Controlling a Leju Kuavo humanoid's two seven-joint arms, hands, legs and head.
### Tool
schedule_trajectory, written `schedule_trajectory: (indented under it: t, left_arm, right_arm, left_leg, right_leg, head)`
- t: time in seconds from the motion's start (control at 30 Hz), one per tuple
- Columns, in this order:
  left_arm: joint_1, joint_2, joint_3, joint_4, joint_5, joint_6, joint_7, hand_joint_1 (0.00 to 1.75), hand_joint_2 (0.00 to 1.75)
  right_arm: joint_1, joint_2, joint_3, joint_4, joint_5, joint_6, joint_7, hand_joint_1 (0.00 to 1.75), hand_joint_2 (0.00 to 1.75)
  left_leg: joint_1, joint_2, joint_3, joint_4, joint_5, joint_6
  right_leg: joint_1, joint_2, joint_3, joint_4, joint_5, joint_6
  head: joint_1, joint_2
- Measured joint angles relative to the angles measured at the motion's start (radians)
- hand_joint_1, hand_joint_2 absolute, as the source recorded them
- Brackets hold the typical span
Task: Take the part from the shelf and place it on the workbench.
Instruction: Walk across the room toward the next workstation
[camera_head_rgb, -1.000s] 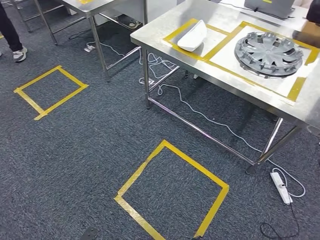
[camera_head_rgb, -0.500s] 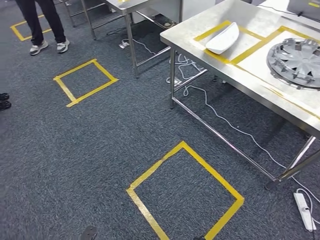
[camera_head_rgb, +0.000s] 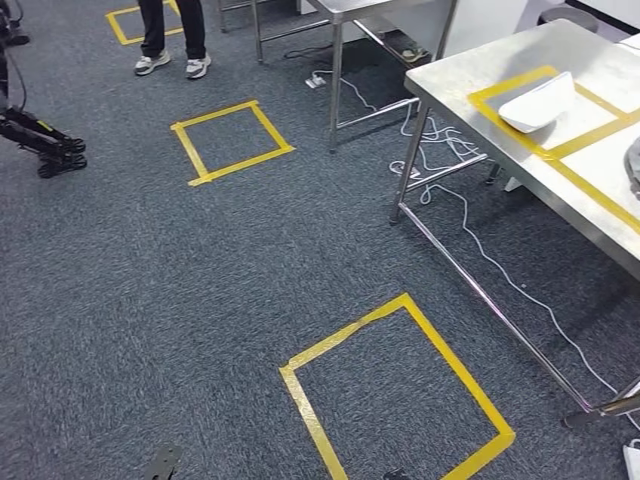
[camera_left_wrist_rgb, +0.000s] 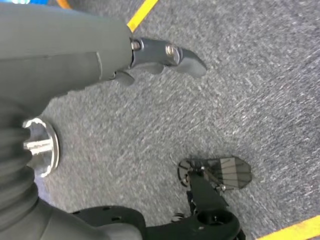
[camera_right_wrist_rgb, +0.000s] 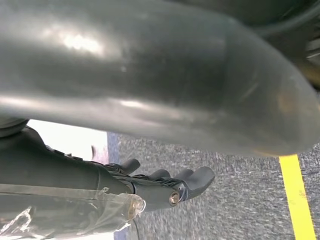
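The head view looks forward and down from high up over grey carpet (camera_head_rgb: 151, 300), with a steel surface (camera_head_rgb: 483, 75) at its right edge. Each wrist view sits close behind its hanging hand, left hand (camera_left_wrist_rgb: 166, 55) and right hand (camera_right_wrist_rgb: 170, 187), facing the same carpet with yellow tape.

Grey carpet (camera_head_rgb: 151, 300) carries yellow tape squares (camera_head_rgb: 396, 395), one near, one farther left. Steel tables (camera_head_rgb: 483, 80) stand at right, white cables (camera_head_rgb: 483, 250) trailing beneath.
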Motion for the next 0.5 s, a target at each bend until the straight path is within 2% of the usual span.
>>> schedule_trajectory:
  t: [0.03,0.07,0.1,0.13,0.2,0.23,0.27,0.33,0.4,0.47,0.5]
  left_arm:
    - [0.0,0.0,0.001,0.0,-0.001,0.0,0.0,0.0,1.75]
    - [0.001,0.0,0.001,0.0,-0.001,0.001,0.0,0.0,1.75]
    - [0.002,0.0,0.002,0.0,-0.002,0.001,0.0,0.0,1.75]
    - [0.002,-0.001,0.002,0.0,-0.003,0.002,0.0,0.0,1.75]
    - [0.001,-0.001,0.002,0.0,-0.006,0.001,0.001,0.0,1.75]
    - [0.0,-0.002,0.002,0.0,-0.008,0.0,0.002,0.0,1.75]
    - [0.001,-0.002,0.002,0.0,-0.01,-0.001,0.003,0.0,1.75]
    - [0.007,-0.002,0.002,0.0,-0.011,-0.002,0.006,0.0,1.75]
    - [0.011,-0.002,0.002,0.0,-0.012,-0.003,0.009,0.0,1.75]
    - [0.008,-0.003,0.002,0.0,-0.016,-0.004,0.011,0.0,1.75]
    - [0.006,-0.004,0.002,0.0,-0.018,-0.005,0.011,0.0,1.75]
  right_arm:
    - [0.001,0.0,0.0,0.0,0.0,0.0,0.0,0.0,0.0]
    - [0.002,0.0,0.0,0.0,0.001,0.0,0.001,0.0,0.0]
    - [0.002,0.0,0.0,0.0,0.001,0.0,0.001,0.0,0.0]
    - [0.002,0.0,-0.001,0.0,0.002,0.0,0.001,0.0,0.0]
    - [0.001,0.0,-0.001,0.0,0.003,0.0,0.001,0.0,0.0]
    - [0.001,0.0,-0.001,0.0,0.003,0.0,0.001,0.0,0.0]
    - [0.0,0.0,-0.001,0.0,0.003,0.0,0.002,0.0,0.0]
    - [-0.001,0.0,-0.001,0.0,0.005,0.0,0.002,0.0,0.0]
    - [-0.001,-0.001,-0.001,0.0,0.007,0.0,0.002,0.0,0.0]
    - [0.0,-0.001,-0.001,0.0,0.009,0.0,0.002,0.0,0.0]
    - [0.002,-0.001,-0.001,0.0,0.009,0.0,0.001,0.0,0.0]
  left_leg:
    - [0.0,-0.014,-0.001,0.0,0.001,0.0]
    - [0.0,-0.027,-0.002,0.0,0.001,0.0]
    - [0.0,-0.041,-0.001,0.0,0.002,-0.001]
    - [0.001,-0.055,-0.001,0.001,0.004,-0.004]
    - [0.001,-0.08,-0.004,0.003,0.006,-0.012]
    - [0.001,-0.091,-0.008,0.004,0.008,-0.018]
    - [0.002,-0.1,-0.012,0.004,0.011,-0.025]
    - [0.008,-0.109,-0.018,0.001,0.016,-0.039]
    - [0.006,-0.074,-0.035,0.032,-0.008,-0.046]
    - [0.002,-0.022,-0.085,0.14,-0.073,-0.049]
    - [0.002,-0.01,-0.116,0.208,-0.104,-0.05]
  right_leg:
    - [0.0,0.005,-0.025,0.045,-0.01,0.0]
    - [0.0,0.007,-0.034,0.054,0.0,-0.001]
    - [-0.001,0.009,-0.023,0.023,0.028,-0.003]
    - [-0.003,0.021,0.005,-0.041,0.069,-0.005]
    - [-0.011,0.069,0.064,-0.175,0.127,-0.006]
    - [-0.014,0.088,0.081,-0.215,0.138,-0.008]
    - [-0.013,0.097,0.087,-0.229,0.137,-0.011]
    - [-0.01,0.083,0.088,-0.233,0.142,-0.024]
    - [-0.009,0.066,0.09,-0.242,0.151,-0.039]
    - [-0.007,0.047,0.089,-0.246,0.155,-0.046]
    - [-0.005,0.037,0.088,-0.246,0.156,-0.047]
  head:
    - [0.001,0.0]
    - [0.001,0.0]
    - [0.001,0.0]
    - [0.001,0.0]
    - [0.0,0.0]
    - [0.0,0.0]
    - [0.0,0.0]
    - [0.0,0.0]
    - [-0.004,0.0]
    - [-0.009,0.0]
    - [-0.01,0.0]
